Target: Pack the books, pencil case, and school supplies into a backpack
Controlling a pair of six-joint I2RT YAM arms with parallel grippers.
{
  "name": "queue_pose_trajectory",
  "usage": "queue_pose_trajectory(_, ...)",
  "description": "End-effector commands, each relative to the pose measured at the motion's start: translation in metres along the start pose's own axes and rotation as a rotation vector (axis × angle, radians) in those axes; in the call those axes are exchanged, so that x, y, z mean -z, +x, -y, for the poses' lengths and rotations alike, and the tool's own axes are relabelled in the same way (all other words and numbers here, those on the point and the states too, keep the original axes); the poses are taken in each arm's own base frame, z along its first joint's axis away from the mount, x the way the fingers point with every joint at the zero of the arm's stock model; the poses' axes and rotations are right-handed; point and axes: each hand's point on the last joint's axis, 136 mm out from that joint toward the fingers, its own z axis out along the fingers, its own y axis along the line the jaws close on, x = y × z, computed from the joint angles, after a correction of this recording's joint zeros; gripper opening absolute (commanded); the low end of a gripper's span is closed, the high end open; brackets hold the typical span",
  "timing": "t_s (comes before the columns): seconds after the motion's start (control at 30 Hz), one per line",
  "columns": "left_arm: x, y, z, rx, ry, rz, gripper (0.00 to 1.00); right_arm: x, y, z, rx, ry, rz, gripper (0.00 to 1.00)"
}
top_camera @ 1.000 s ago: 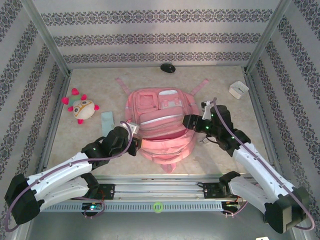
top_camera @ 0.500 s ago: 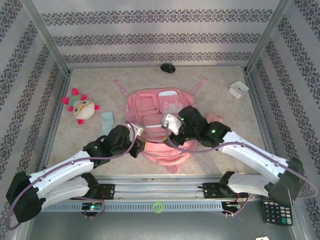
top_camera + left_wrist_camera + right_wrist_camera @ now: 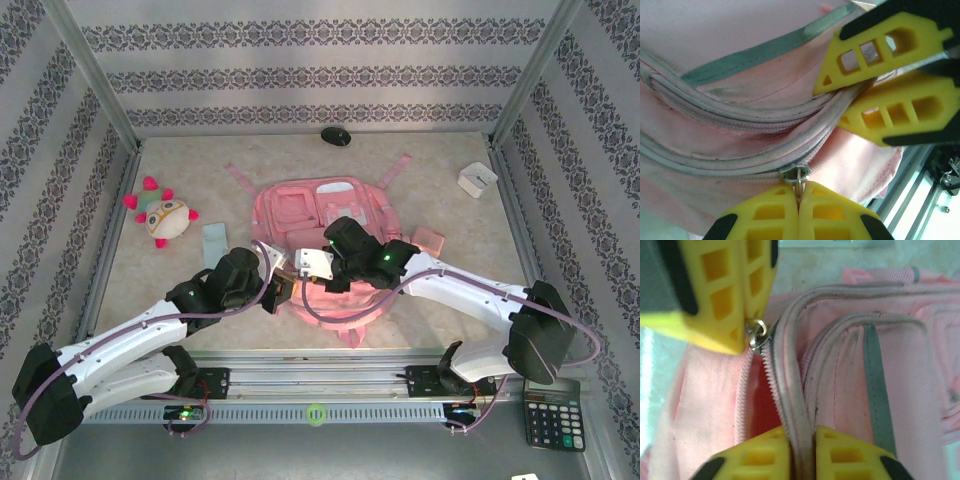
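Observation:
The pink backpack lies flat mid-table. My left gripper is shut on its metal zipper pull, pinched at the fingertips. My right gripper meets it from the right, shut on the piped zipper edge beside a short unzipped gap. In the right wrist view the left gripper holds the pull. The pale blue pencil case lies left of the backpack. A small pink block of the school supplies lies right of it. The books are out of view.
A stuffed toy sits at the left, a white square box at the back right, a dark oval object at the back wall. A black calculator lies off the table's near right corner. Metal frame posts and patterned walls enclose the table.
My right arm swung in from the backpack's right side to its near middle and shut on the zipper edge. The left gripper kept its hold on the pull.

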Motion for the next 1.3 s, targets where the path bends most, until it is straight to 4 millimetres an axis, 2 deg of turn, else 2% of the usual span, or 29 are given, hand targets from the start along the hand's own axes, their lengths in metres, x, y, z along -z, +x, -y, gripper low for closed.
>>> queue_pose_trajectory(0.0,0.013,-0.028,-0.022,0.024,-0.107,0.091,0.00,0.023,-0.014,0.000,0.121,0.012,0.107,0.02)
queue_pose_trajectory(0.17,0.020,-0.020,-0.076,0.095,-0.289,0.053,0.00,0.049,-0.018,-0.022,0.260,-0.084,0.234,0.00)
queue_pose_trajectory(0.27,0.027,-0.026,-0.101,0.109,-0.374,0.062,0.00,0.062,-0.021,-0.028,0.295,-0.123,0.309,0.00)
queue_pose_trajectory(0.4,0.024,-0.041,-0.125,0.116,-0.442,0.080,0.01,0.072,-0.028,-0.033,0.321,-0.160,0.377,0.00)
queue_pose_trajectory(0.53,0.010,-0.053,-0.146,0.137,-0.482,0.055,0.02,0.076,-0.031,-0.036,0.332,-0.188,0.405,0.00)
queue_pose_trajectory(0.73,-0.012,-0.059,-0.171,0.163,-0.525,0.004,0.05,0.078,-0.031,-0.030,0.327,-0.179,0.416,0.00)
queue_pose_trajectory(0.87,-0.015,-0.058,-0.185,0.184,-0.553,-0.004,0.08,0.076,-0.032,-0.022,0.307,-0.155,0.405,0.00)
queue_pose_trajectory(0.9,-0.015,-0.059,-0.187,0.190,-0.557,0.003,0.09,0.075,-0.032,-0.019,0.303,-0.144,0.400,0.00)
queue_pose_trajectory(0.97,-0.013,-0.061,-0.184,0.191,-0.536,0.014,0.18,0.071,-0.032,-0.010,0.284,-0.107,0.380,0.00)
queue_pose_trajectory(1.07,-0.005,-0.071,-0.167,0.172,-0.461,0.073,0.45,0.064,-0.031,0.001,0.274,-0.077,0.351,0.00)
queue_pose_trajectory(1.13,0.010,-0.077,-0.154,0.182,-0.430,0.130,0.57,0.059,-0.035,0.003,0.285,-0.085,0.356,0.00)
queue_pose_trajectory(1.2,0.024,-0.081,-0.143,0.184,-0.402,0.173,0.65,0.054,-0.040,0.005,0.298,-0.100,0.368,0.00)
queue_pose_trajectory(1.27,0.041,-0.082,-0.134,0.185,-0.398,0.206,0.68,0.047,-0.044,0.007,0.312,-0.118,0.370,0.00)
